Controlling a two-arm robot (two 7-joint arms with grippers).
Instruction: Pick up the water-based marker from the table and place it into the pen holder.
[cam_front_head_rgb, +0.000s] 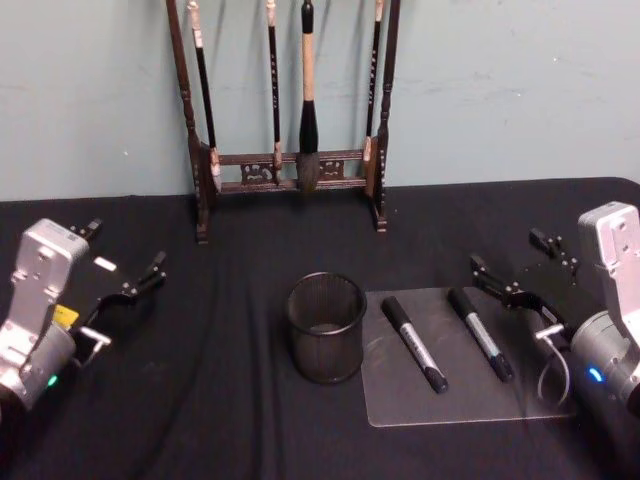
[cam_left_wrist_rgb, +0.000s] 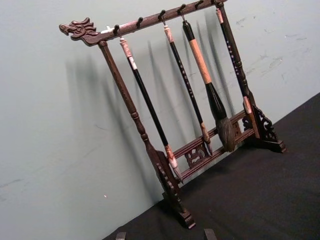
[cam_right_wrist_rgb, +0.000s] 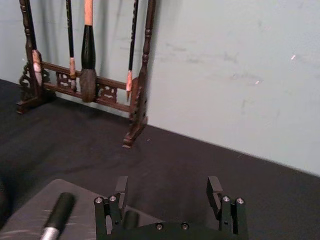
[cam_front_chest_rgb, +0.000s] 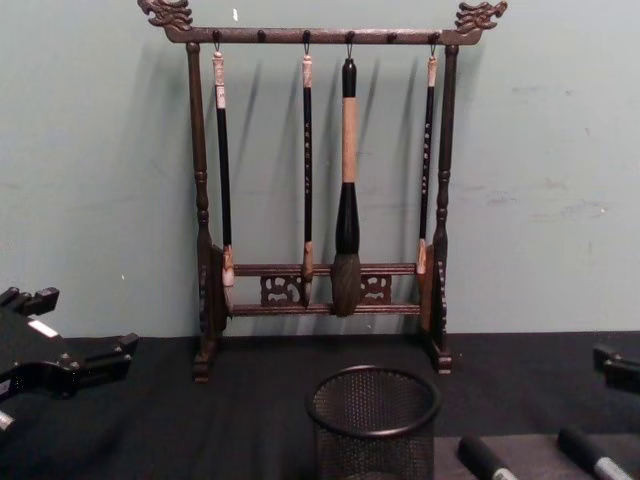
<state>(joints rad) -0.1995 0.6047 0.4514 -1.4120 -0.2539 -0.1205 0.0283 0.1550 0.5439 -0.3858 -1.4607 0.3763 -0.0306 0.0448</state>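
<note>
You are hovering the right gripper (cam_front_head_rgb: 506, 252) wide open near a black cylindrical marker (cam_front_head_rgb: 481, 334); the left gripper (cam_front_head_rgb: 126, 247) is hanging wide open too.

A table (cam_front_head_rgb: 200, 400) draped in black cloth is shown, on which a dark wooden brush rack (cam_front_head_rgb: 258, 172) is stood upright along the far edge, a black wire-mesh pen holder (cam_front_head_rgb: 326, 328) is set near the middle, and a clear flat sheet (cam_front_head_rgb: 470, 400) is laid just beside the holder on the robot's right.
</note>
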